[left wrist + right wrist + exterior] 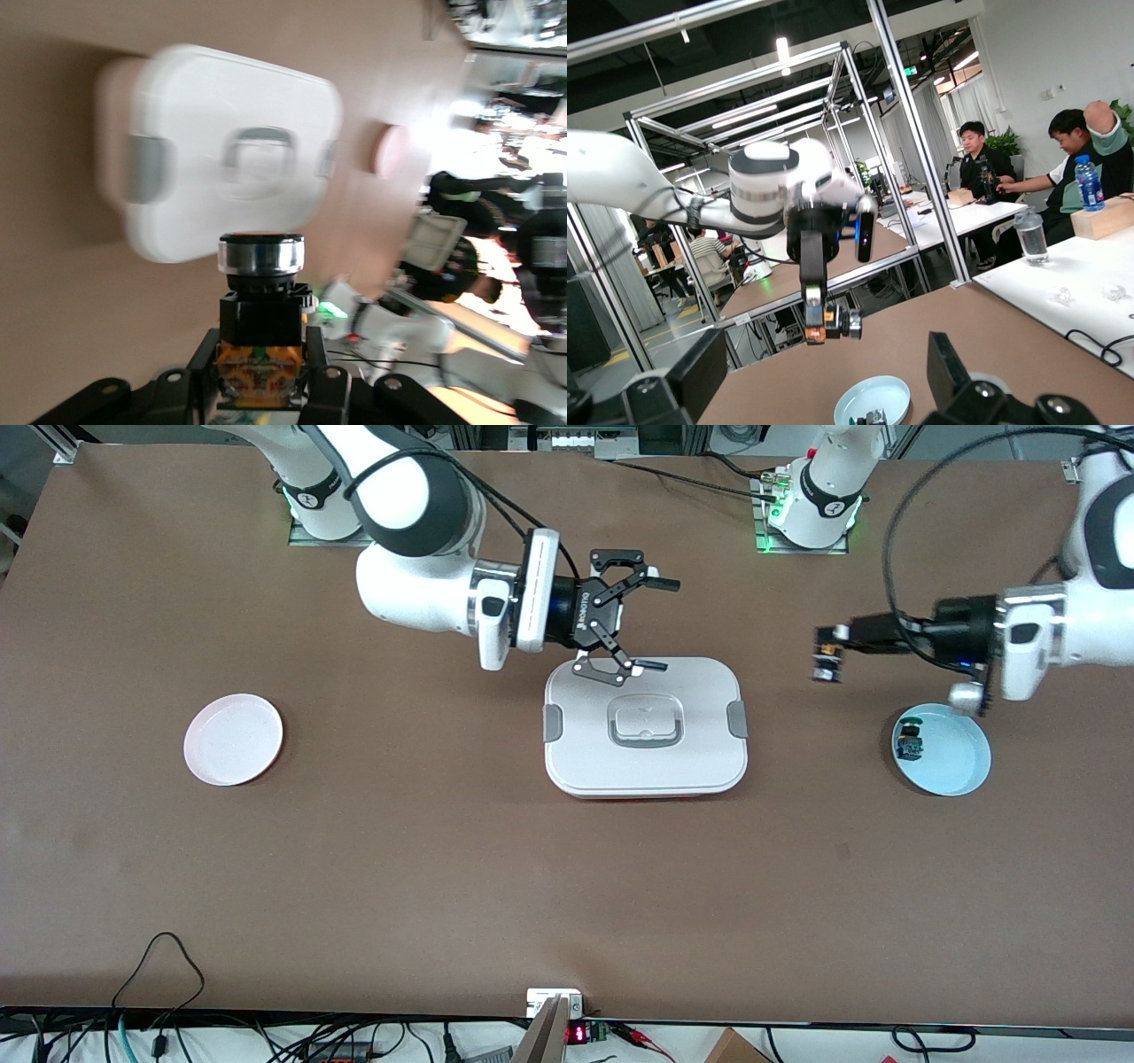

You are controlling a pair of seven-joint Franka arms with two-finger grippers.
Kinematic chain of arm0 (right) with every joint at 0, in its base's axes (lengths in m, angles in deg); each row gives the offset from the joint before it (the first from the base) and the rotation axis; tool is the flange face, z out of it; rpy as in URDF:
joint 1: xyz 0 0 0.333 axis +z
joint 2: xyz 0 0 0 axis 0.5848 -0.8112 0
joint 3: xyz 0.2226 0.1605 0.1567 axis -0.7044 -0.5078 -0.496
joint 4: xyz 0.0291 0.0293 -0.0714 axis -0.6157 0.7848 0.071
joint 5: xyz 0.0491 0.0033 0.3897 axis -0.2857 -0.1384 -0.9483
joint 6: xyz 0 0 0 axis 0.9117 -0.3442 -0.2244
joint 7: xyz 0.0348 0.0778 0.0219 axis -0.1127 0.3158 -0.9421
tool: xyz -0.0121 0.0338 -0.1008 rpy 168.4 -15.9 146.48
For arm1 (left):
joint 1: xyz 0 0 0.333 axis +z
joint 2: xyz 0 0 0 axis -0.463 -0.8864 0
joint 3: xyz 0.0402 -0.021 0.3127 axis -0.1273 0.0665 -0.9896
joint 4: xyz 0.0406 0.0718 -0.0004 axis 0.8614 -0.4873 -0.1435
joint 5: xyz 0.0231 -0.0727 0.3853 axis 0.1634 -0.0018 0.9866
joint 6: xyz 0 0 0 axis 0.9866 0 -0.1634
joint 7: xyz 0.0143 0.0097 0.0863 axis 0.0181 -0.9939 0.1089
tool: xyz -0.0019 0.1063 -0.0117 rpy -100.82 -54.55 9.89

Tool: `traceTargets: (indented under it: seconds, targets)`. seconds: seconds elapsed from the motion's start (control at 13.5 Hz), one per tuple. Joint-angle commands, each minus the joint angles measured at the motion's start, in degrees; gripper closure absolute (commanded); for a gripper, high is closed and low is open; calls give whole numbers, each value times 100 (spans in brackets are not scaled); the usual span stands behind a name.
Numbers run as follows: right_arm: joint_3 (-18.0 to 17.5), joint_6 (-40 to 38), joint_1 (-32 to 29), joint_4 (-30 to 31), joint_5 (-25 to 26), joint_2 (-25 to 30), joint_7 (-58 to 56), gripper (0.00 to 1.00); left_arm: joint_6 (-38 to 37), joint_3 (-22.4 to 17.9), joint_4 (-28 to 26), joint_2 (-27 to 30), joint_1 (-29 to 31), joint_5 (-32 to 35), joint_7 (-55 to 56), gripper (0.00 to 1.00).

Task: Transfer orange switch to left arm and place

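Observation:
The orange switch [827, 657] is a small black part with an orange section and a silver cap. My left gripper [831, 654] is shut on it, in the air over the bare table between the box [644, 766] and the blue plate [952, 766]. The left wrist view shows the switch [261, 319] between the fingers [323, 381], its cap pointing toward the white box [204, 133]. My right gripper [660, 625] stands open and empty over the box's edge toward the robots. From the right wrist view, the held switch [833, 323] hangs over the table.
The blue plate [873, 400] toward the left arm's end holds another small black part [910, 741]. A pink plate [233, 739] lies toward the right arm's end. Cables run along the table edge nearest the front camera.

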Motion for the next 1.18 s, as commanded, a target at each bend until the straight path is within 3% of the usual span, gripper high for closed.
traceTargets:
  seconds: [0.0,0.22,0.44,0.67,0.89,1.11]
  targets:
    - [-5,-499,-350,551,-69,389,27,0,-78,92,444,-623,498,2020,-998,100]
    - [389,-1140,-404,877,62,512,27,0,404,57,848,-1378,727,3930,-1107,100]
    - [1091,-2229,-413,1079,808,512,44,0,1308,48,1034,-2371,1210,5269,-1020,100]
    - [1786,-3696,-492,1151,1730,512,999,0,1987,22,945,-2970,1300,5928,-469,100]
    - [2148,-4331,-606,1150,2233,539,1571,0,1988,13,946,-3076,1081,6194,86,100]
    - [2490,-4753,-651,1150,3635,591,2730,0,1988,13,954,-3217,922,6466,580,100]
